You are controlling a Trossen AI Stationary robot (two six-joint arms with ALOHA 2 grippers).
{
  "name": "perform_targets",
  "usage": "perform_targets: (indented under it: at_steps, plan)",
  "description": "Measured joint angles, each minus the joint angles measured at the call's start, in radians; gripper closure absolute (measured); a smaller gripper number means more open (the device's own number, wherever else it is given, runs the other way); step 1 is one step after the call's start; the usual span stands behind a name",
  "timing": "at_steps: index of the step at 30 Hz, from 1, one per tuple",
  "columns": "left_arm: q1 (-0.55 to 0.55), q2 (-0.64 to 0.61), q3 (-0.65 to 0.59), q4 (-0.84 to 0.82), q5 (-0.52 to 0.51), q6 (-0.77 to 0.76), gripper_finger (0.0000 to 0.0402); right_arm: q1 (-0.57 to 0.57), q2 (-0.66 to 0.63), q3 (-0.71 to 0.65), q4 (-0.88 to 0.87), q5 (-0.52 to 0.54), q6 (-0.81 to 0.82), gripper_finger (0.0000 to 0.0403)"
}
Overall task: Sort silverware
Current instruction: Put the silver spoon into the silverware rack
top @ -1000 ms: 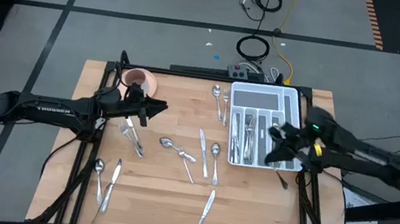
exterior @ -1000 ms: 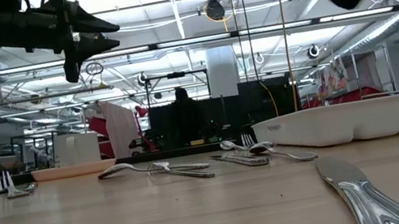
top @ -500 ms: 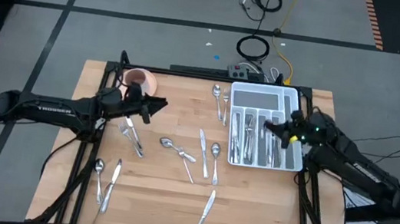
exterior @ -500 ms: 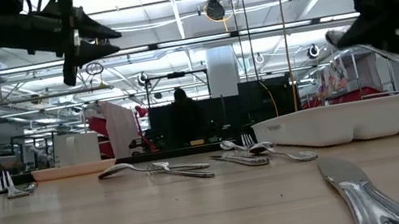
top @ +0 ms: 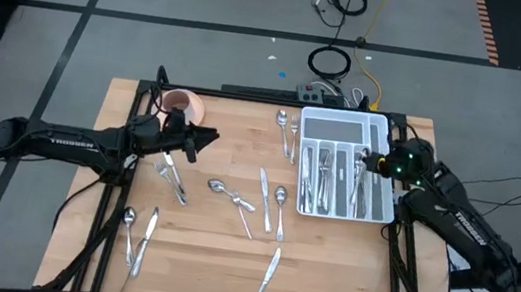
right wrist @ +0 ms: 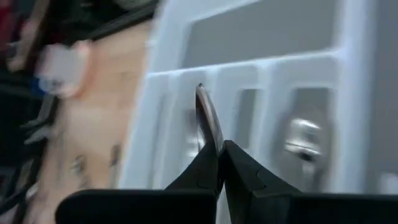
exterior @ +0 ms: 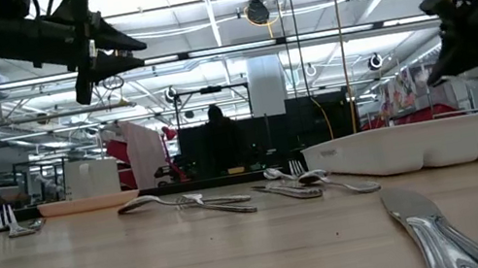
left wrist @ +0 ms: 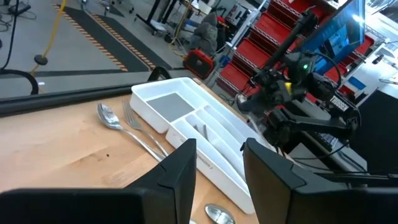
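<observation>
My right gripper (top: 365, 161) hangs over the white compartmented tray (top: 384, 132), shut on one slim silver piece of silverware (right wrist: 208, 120). Several pieces lie in the tray's long compartments (top: 322, 179). More silverware lies flat on the wooden table: a spoon and fork (top: 286, 129) by the far edge, a knife (top: 262, 195), spoons (top: 281, 204) (top: 229, 194), a fork (top: 174, 177), a spoon and knife (top: 138, 234) and a knife (top: 265, 280) nearer. My left gripper (top: 209, 139) waits open in the air above the table's left half, holding nothing. My right gripper pinches the slim piece between its two shut fingers (right wrist: 236, 163). One narrow end (right wrist: 202, 99) sticks out beyond the fingertips, pointing along the fingers over the tray's compartments. The piece is lifted clear of the tray. Its other end is hidden behind the fingers.
A pink saucer stands at the table's far left corner, behind my left gripper. A bare stretch of wood (top: 206, 250) lies between the near pieces. Cables and a power strip (top: 326, 92) sit just past the far edge.
My right gripper, carrying the piece, has swung from the tray's right near side toward the far edge and down, turning until it points across the compartments. In the low view it has dropped from the picture's top to just above the tray.
</observation>
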Motion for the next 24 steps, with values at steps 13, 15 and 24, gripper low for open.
perform_targets:
  at_steps: [13, 15, 24]
  plan:
    - [0.0, 0.0, 0.0, 0.0, 0.0, 0.028, 0.0268, -0.041, 0.255, 0.001, -0.005, 0.154, -0.038, 0.0403]
    - [0.0, 0.0, 0.0, -0.001, 0.0, 0.028, 0.0268, -0.041, 0.309, 0.0, 0.009, 0.157, -0.063, 0.0403]
    - [0.0, 0.0, 0.0, -0.001, 0.008, 0.045, 0.0268, -0.041, 0.476, 0.001, 0.061, 0.063, -0.158, 0.0403]
